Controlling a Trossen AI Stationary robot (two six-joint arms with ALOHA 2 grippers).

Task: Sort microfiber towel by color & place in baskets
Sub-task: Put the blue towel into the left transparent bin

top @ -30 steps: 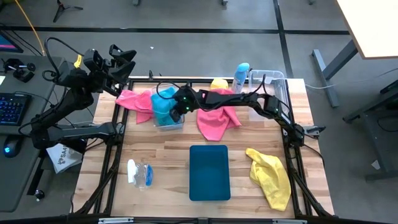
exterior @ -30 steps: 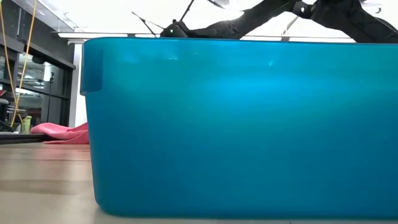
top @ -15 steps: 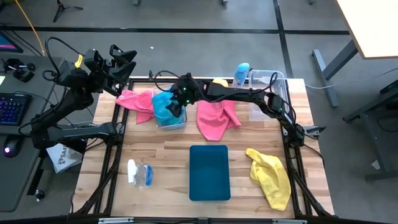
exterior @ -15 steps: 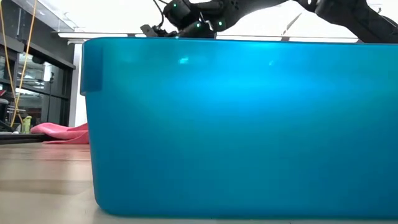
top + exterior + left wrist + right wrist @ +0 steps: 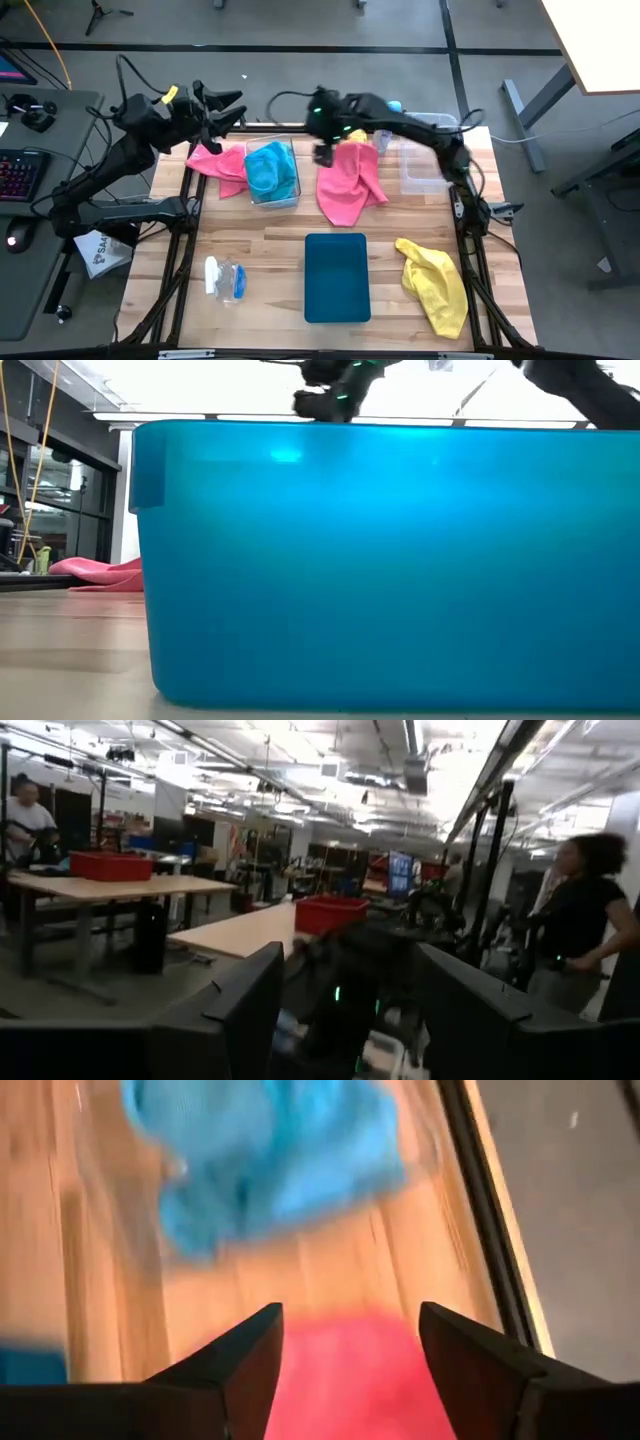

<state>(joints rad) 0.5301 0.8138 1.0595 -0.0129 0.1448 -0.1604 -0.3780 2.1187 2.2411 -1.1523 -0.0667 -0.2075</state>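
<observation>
- Microfiber towels lie spread over the wooden table (image 5: 270, 250), and the places below are told from the dark-teal tray (image 5: 337, 277), which sits flat near the table's front middle.
- A blue towel (image 5: 272, 170) is bunched inside a clear bin (image 5: 271, 199) that stands behind the tray and to its left.
- A pink towel (image 5: 350, 185) lies loose on the wood straight behind the tray, just beside that bin.
- A second pink towel (image 5: 217, 164) lies on the far side of the bin from the tray, at the table's back left edge.
- A yellow towel (image 5: 437, 283) is crumpled just to the right of the tray.
- A second clear bin (image 5: 424, 160) stands at the back right, well apart from the tray.
- The right gripper (image 5: 325, 152) hangs above the back edge of the middle pink towel; its fingers (image 5: 240, 1370) stand apart with nothing between them.
- The left gripper (image 5: 228, 110) is raised beyond the table's back left corner, fingers (image 5: 235, 1010) apart and empty.
- A small clear bottle (image 5: 225, 279) lies to the tray's left.
</observation>
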